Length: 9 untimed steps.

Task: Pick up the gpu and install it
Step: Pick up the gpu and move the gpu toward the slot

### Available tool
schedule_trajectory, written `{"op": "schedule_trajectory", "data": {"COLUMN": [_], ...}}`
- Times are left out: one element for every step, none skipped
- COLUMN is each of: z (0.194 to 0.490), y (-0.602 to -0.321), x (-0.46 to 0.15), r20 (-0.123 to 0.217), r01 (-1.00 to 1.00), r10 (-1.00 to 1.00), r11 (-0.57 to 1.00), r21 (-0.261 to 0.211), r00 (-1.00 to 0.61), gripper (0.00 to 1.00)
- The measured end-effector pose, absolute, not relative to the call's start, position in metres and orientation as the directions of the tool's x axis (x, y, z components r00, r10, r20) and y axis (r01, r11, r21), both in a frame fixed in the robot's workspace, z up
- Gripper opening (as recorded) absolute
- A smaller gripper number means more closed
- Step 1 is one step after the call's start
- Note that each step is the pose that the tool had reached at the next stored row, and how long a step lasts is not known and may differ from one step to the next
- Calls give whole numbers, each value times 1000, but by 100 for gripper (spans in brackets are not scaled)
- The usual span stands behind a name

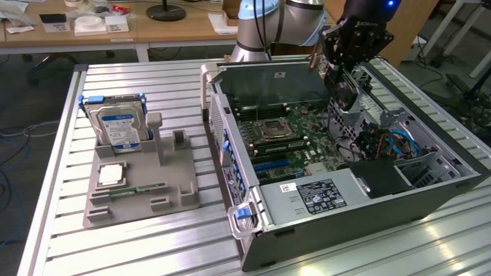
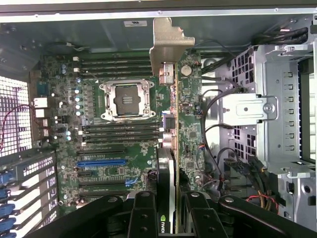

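The gpu [image 2: 169, 144] is held edge-on between my black fingers [image 2: 143, 213], its metal end bracket [image 2: 166, 44] at the top of the wrist view. My gripper [image 2: 168, 215] is shut on the card. In the exterior view, my gripper [image 1: 346, 66] hangs over the far right part of the open computer case [image 1: 345, 224], and the gpu [image 1: 343, 95] hangs down from it, above the motherboard [image 1: 284, 144]. The blue expansion slot [image 2: 101, 162] lies off to one side of the card, apart from it.
A metal drive cage [image 2: 277, 109] and loose cables [image 1: 395, 144] sit close beside the card inside the case. On the exterior view's left, a grey fixture [image 1: 142, 201] holds a silver hard drive with a blue label [image 1: 119, 126] and a green memory stick [image 1: 138, 188].
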<state>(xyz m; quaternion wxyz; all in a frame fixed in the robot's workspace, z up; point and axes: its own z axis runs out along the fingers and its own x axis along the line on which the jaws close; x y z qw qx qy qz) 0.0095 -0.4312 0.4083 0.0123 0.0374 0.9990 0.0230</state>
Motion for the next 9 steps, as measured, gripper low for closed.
{"op": "schedule_trajectory", "data": {"z": [408, 408, 408, 408, 408, 408, 408, 408, 408], "y": [-431, -431, -431, -431, -431, -431, -431, -431, -431], "x": [10, 11, 11, 13, 14, 16, 18, 20, 22], "r20": [-23, -23, -23, -23, -23, -23, -23, -23, -23], "r01": [74, 74, 74, 74, 74, 74, 74, 74, 74], "r10": [75, 75, 75, 75, 75, 75, 75, 75, 75], "r11": [996, 996, 996, 996, 996, 996, 996, 996, 996], "r21": [47, 47, 47, 47, 47, 47, 47, 47, 47], "r00": [-997, -997, -997, -997, -997, -997, -997, -997, -997], "gripper": [27, 27, 27, 27, 27, 27, 27, 27, 27]}}
